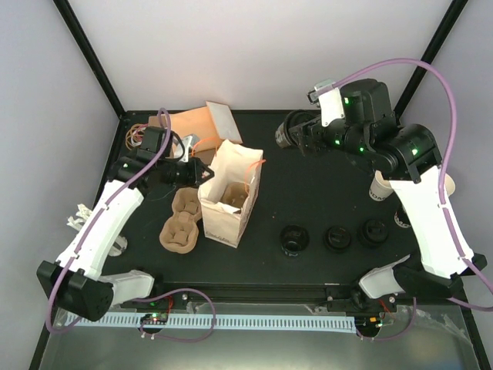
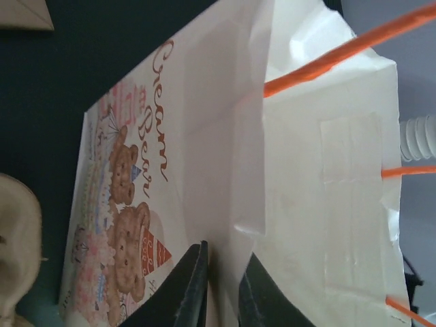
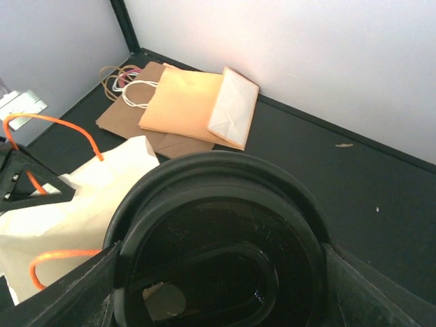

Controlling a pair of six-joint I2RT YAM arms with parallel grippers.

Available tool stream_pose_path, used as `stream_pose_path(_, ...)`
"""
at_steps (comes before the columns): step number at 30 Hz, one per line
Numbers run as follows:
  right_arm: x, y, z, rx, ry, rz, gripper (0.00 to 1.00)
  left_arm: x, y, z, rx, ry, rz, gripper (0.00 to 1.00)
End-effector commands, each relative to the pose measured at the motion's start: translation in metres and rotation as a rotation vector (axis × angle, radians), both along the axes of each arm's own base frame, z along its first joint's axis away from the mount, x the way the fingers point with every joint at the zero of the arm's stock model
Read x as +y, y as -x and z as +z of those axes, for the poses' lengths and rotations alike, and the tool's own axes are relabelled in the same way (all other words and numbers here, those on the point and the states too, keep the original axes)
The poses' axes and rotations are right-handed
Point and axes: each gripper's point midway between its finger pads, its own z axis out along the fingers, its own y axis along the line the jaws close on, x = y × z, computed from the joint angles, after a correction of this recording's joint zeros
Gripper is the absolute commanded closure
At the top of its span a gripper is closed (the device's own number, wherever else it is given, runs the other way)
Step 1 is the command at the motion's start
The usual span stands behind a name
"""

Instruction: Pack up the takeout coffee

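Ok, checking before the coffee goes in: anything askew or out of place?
The white paper bag stands skewed, its rim between the left gripper's fingers; the pulp cup carrier lies outside it. The right gripper holds a cup with a black lid. Nothing looks spilled.

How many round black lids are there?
4. Three black lids lie in a row right of the white bag; the fourth lid is on the cup held by the right gripper. Others may be hidden.

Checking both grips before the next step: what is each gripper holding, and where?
Left fingers pinch the white paper bag by its mouth's rim; right fingers clamp a black-lidded cup around its sides.
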Motion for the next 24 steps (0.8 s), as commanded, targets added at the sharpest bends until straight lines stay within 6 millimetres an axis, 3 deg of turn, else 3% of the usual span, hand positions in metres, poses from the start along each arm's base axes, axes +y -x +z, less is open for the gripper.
stream_pose_path(1,0.01,0.007,0.024,-0.076,-0.062,0.072,0.26,0.002,0.003,0.016,-0.058,-0.085,-0.083,0.91)
stream_pose_path(4,0.012,0.009,0.031,-0.107,-0.077,0.092,0.26,-0.003,0.006,0.02,-0.083,-0.086,-0.14,0.98)
stream_pose_path(11,0.029,0.035,0.039,-0.138,-0.158,0.258,0.28,-0.015,0.015,0.033,-0.13,-0.064,-0.282,0.99)
stream_pose_path(12,0.031,0.04,0.04,-0.143,-0.165,0.282,0.28,-0.017,0.013,0.028,-0.099,-0.064,-0.297,0.98)
stream_pose_path(24,0.064,0.098,0.018,-0.172,-0.133,0.58,0.34,-0.037,0.023,0.042,-0.131,-0.013,-0.506,0.98)
